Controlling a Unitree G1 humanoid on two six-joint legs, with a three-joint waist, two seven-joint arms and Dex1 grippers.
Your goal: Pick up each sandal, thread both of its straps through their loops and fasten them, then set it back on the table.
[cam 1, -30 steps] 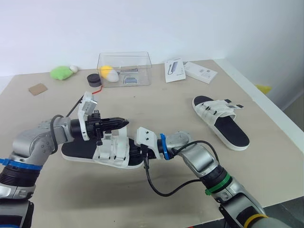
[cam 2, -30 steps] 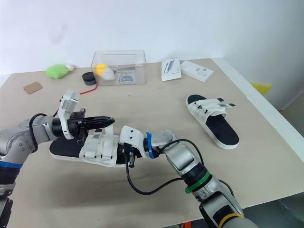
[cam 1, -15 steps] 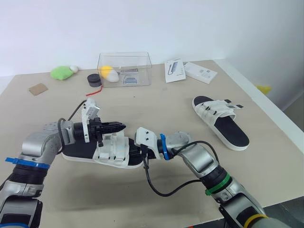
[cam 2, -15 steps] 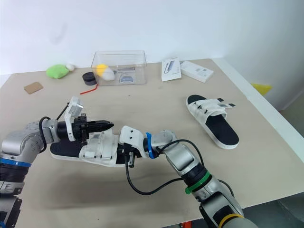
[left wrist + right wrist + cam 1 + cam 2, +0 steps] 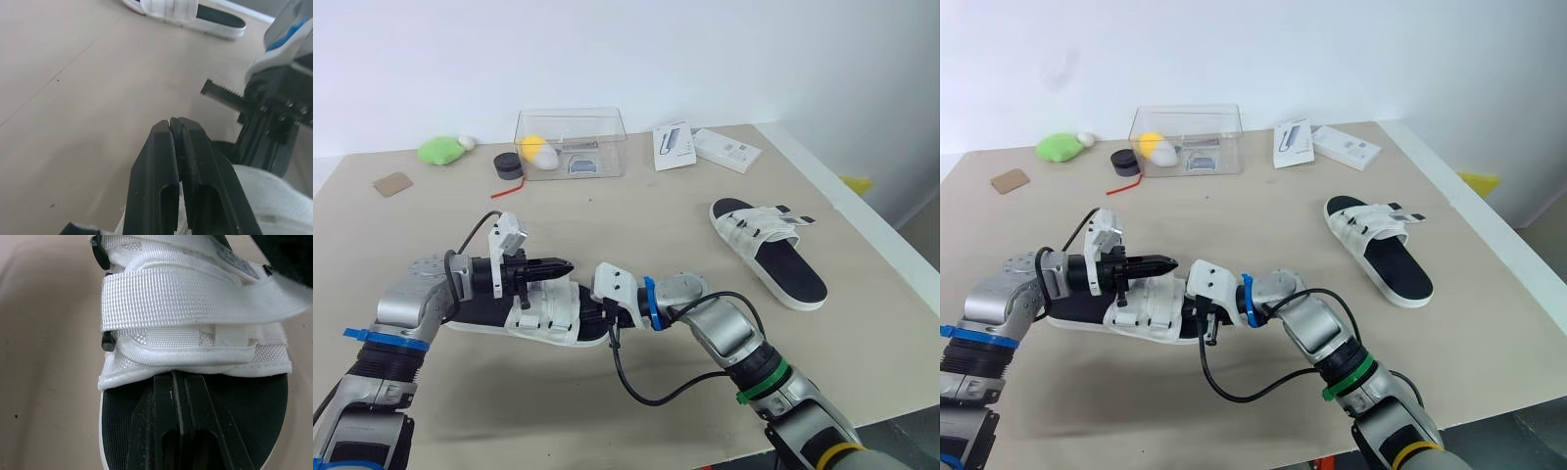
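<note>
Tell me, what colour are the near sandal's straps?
White straps, clearest in the right wrist view.

Left gripper (image 5: 565,264), fingers pressed together, lowered from a higher hover, now just above the straps of the near sandal (image 5: 546,313) beneath it, drawn slightly back.

Beige table (image 5: 636,215). Front-left: near sandal (image 5: 544,311), sole down. By the right edge: second sandal (image 5: 769,250). Along the back edge, left to right: brown card square (image 5: 391,183), green plush (image 5: 437,150), black puck (image 5: 508,164), clear plastic box (image 5: 570,142), two white cartons (image 5: 674,145) (image 5: 726,149).
</note>
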